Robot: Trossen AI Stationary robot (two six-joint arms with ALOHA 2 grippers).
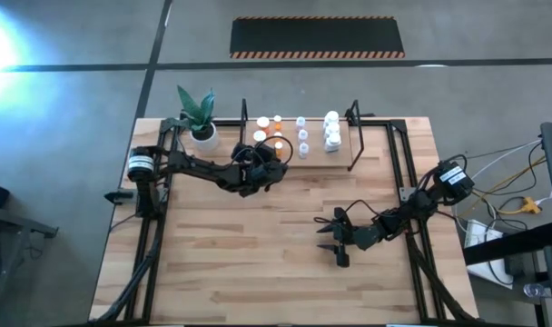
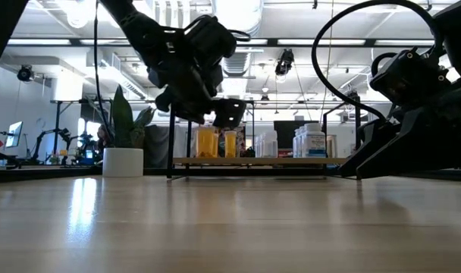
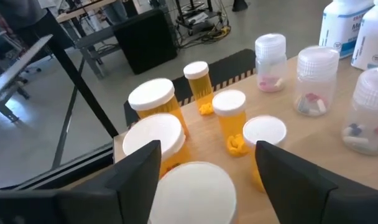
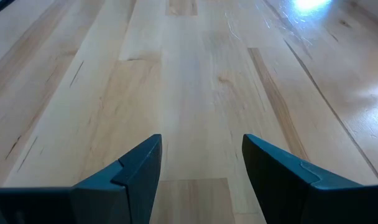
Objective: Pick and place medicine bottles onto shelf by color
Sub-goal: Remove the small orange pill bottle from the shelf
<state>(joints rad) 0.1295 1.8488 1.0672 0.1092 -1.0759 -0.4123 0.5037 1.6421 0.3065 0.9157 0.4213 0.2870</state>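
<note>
The left pincer [image 1: 274, 156] hangs over the left end of the shelf [image 1: 344, 156], which stands at the far side of the table [image 1: 258, 236]. Its fingers [image 3: 139, 163] stand apart on either side of a white-capped bottle [image 3: 192, 190]; whether they press on it cannot be told. Just beyond that bottle stand the orange bottles [image 3: 229, 118] in a close group. To their right on the shelf come the clear bottles [image 3: 313, 81], and farther right the white bottles [image 1: 331, 130] at the shelf's right end. A potted plant [image 1: 200, 118] stands on the table just left of the shelf.

The right pincer [image 1: 335, 243] waits low over the bare table, near and to the right, well apart from the shelf. Its fingers [image 4: 136, 171] are spread with nothing between them, only the wood of the table showing through the gap.
</note>
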